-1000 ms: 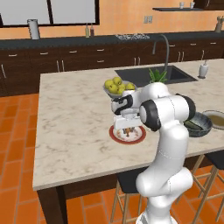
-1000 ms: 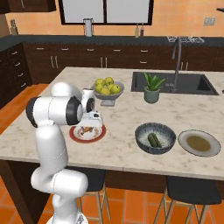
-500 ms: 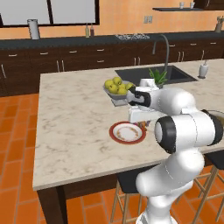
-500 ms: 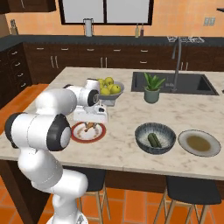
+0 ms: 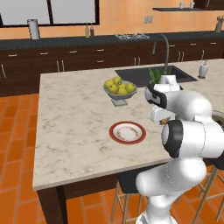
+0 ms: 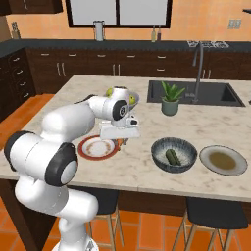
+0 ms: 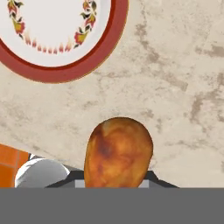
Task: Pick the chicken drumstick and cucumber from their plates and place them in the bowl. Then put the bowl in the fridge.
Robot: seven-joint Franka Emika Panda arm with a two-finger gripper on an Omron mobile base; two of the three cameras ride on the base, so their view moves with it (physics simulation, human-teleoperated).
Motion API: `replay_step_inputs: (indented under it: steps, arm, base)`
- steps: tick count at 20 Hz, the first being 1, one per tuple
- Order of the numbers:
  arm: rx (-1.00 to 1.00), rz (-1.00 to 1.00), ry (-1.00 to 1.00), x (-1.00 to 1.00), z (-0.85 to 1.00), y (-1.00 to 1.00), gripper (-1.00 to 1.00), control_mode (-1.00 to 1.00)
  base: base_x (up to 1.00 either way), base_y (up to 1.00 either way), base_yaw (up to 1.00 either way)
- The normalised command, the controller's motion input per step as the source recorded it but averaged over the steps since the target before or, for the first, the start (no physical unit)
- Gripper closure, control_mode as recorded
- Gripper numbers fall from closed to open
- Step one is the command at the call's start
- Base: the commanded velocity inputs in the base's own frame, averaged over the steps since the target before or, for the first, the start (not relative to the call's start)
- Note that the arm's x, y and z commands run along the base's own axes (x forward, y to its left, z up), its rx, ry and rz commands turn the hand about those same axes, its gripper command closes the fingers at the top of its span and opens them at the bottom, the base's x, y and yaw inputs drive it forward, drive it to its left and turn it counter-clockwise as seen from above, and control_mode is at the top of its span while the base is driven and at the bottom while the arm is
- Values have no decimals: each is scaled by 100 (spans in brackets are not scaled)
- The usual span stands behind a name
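Left base view – red-rimmed plate (image 5: 127, 132): bare, resting on the marble island counter (image 5: 74, 118), in front of the silver pedestal bowl of yellow fruit (image 5: 119, 89).
Left base view – arm: bent over the counter to the right of that plate; a small orange-brown spot beneath the hand is probably the chicken drumstick (image 5: 163, 121), too small to confirm here.

Right base view – gripper (image 6: 121, 140): hangs above the counter just right of the red-rimmed plate, between it and the bowl (image 6: 173, 154).
Right base view – chicken drumstick: a golden-brown tip projects below the hand, clear of the counter.
Right base view – cucumber (image 6: 172, 157): lying inside the bowl.
Right base view – olive plate (image 6: 223, 160): bare, just right of the bowl.
Right base view – potted plant (image 6: 170, 97): behind the bowl, beside the sink (image 6: 196, 93).

Hand view – chicken drumstick: rounded brown end rises from the bottom centre, held over bare marble; plate rim at upper left.
Hand view – pincer state: closed on the drumstick; the finger tips are hidden behind the meat, so the depth of the hold cannot be judged.

Step in hand: carrying the drumstick from its plate toward the bowl; cucumber transfer appears complete.
Next move requires: lateral travel to the robot's right until the drumstick is over the bowl's opening, with height kept above the rim; lower, then release so it lands beside the cucumber.
Remaining: bowl to the fridge, not yet begun.
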Motion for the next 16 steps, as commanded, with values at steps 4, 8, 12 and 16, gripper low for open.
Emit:
replay_step_inputs:
  steps: [4, 8, 12, 16]
  arm:
    - [0, 10, 2, 0, 20, -99, 100, -100]
    - [0, 0, 0, 1, 0, -100, 100, -100]
    - [2, 0, 0, 15, -3, -93, 100, -100]
    - [5, 0, 0, 45, -26, -66, 100, -100]
  base:
    - [0, 0, 0]
    - [0, 0, 0]
    - [0, 0, 0]
    - [0, 0, 0]
